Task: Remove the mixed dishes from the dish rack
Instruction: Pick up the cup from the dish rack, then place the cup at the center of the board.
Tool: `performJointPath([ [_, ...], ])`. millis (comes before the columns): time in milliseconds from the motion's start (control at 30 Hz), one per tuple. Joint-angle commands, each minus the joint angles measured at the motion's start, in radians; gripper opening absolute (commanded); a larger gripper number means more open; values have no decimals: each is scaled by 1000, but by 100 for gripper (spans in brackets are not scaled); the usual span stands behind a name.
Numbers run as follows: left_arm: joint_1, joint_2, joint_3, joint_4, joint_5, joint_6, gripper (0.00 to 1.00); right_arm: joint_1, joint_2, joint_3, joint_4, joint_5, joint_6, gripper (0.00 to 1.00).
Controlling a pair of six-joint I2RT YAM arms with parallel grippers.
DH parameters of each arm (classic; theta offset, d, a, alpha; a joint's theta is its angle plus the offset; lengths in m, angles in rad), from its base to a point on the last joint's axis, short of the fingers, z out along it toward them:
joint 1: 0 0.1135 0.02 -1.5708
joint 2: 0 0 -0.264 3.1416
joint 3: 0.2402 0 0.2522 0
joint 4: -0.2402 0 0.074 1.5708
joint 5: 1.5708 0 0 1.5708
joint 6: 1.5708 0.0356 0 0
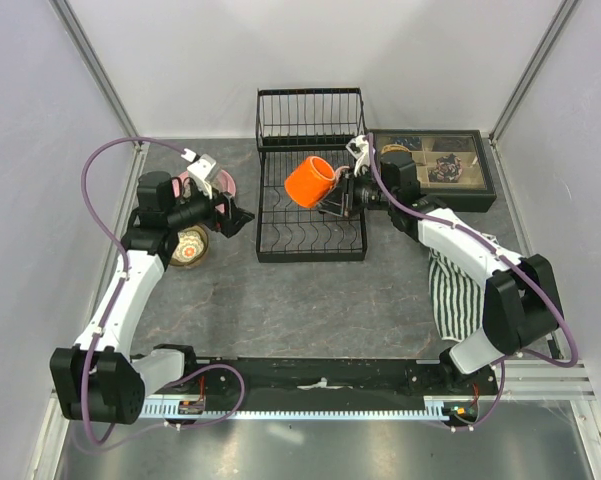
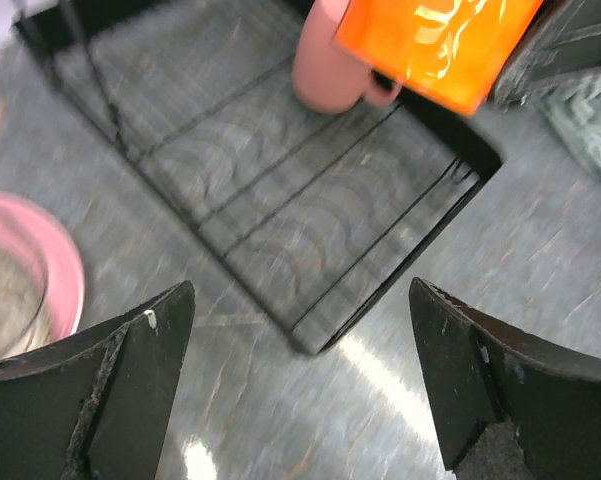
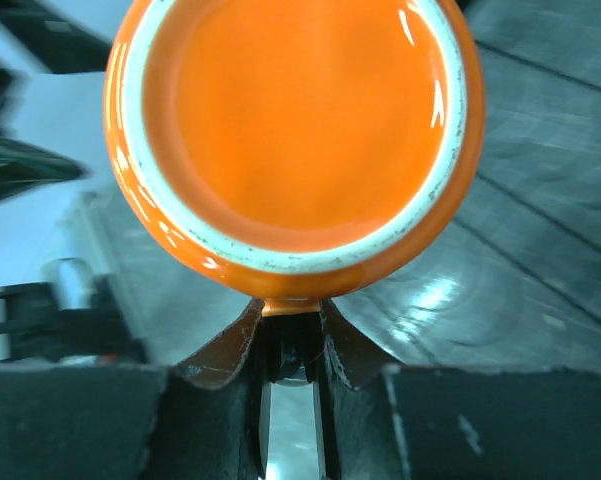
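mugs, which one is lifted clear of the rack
The orange mug, held by its handle in the right gripper above the dish rack; the pink mug sits down in the rack's basket.

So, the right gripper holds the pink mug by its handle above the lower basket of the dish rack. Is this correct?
Not quite: the right gripper holds the orange mug, not the pink one. The top external view shows it held by its handle above the lower basket of the dish rack. The pink mug sits in that basket, seen from the left wrist.
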Motion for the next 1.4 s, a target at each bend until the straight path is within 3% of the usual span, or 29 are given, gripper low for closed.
performJointPath([
  [0, -32, -2, 13, 206, 89, -173, 94, 5, -58, 60, 305, -239, 234, 0],
  [267, -78, 37, 60, 396, 61, -332, 91, 7, -20, 63, 683, -371, 620, 0],
  [467, -103, 75, 91, 491, 64, -456, 89, 7, -6, 53, 803, -372, 716, 0],
  [1133, -172, 227, 183, 754, 105, -813, 81, 36, -13, 28, 813, -354, 708, 0],
  [1333, -187, 273, 189, 840, 105, -912, 67, 56, -7, 27, 811, -351, 696, 0],
  [1367, -189, 275, 189, 846, 107, -918, 57, 59, -3, 28, 811, -351, 696, 0],
])
